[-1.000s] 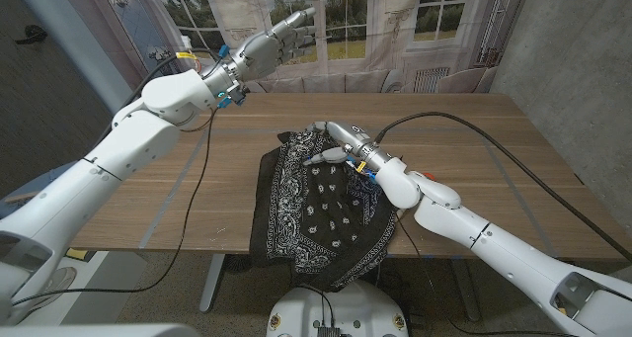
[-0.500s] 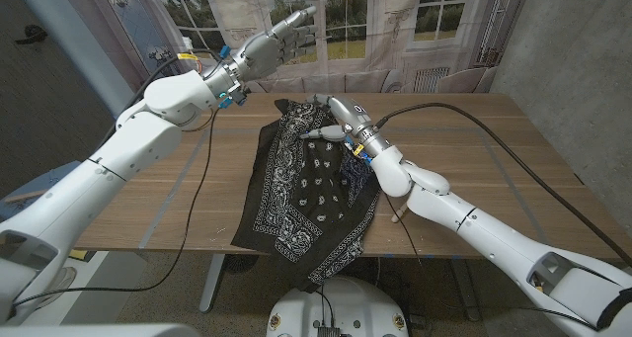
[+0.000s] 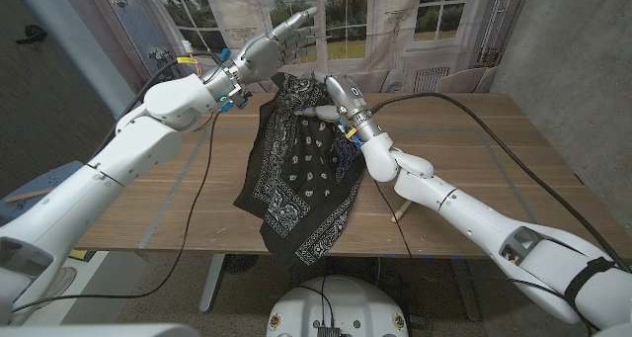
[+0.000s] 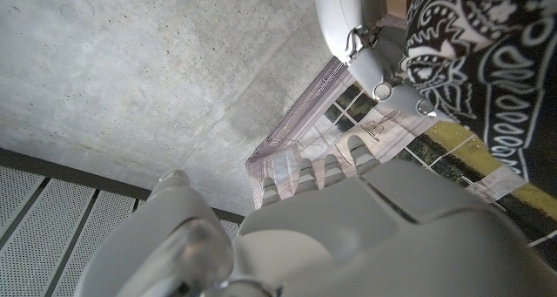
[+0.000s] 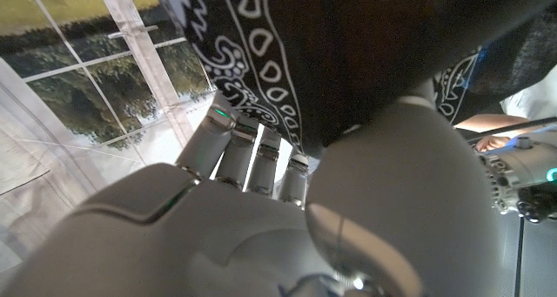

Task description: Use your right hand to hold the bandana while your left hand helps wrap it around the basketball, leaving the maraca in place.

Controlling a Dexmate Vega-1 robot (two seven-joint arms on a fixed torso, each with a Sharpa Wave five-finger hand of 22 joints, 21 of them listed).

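My right hand grips the black bandana with white paisley print by its upper part and holds it up above the table's middle. The cloth hangs down and drapes past the near edge. It also fills much of the right wrist view, with the bandana lying over my right hand. My left hand is raised high at the back left, fingers stretched out, holding nothing, close beside the cloth's top corner. In the left wrist view the bandana hangs past my left hand. I cannot see the basketball.
The wooden table runs wide to the right and left of the cloth. A pale stick-like thing lies under my right forearm near the front edge. Cables trail across the table from both arms. A curtain and windows stand behind.
My right hand has lifted the bandana up and toward the far side, so the cloth now reaches less far past the near edge than before. The left hand has stayed put.
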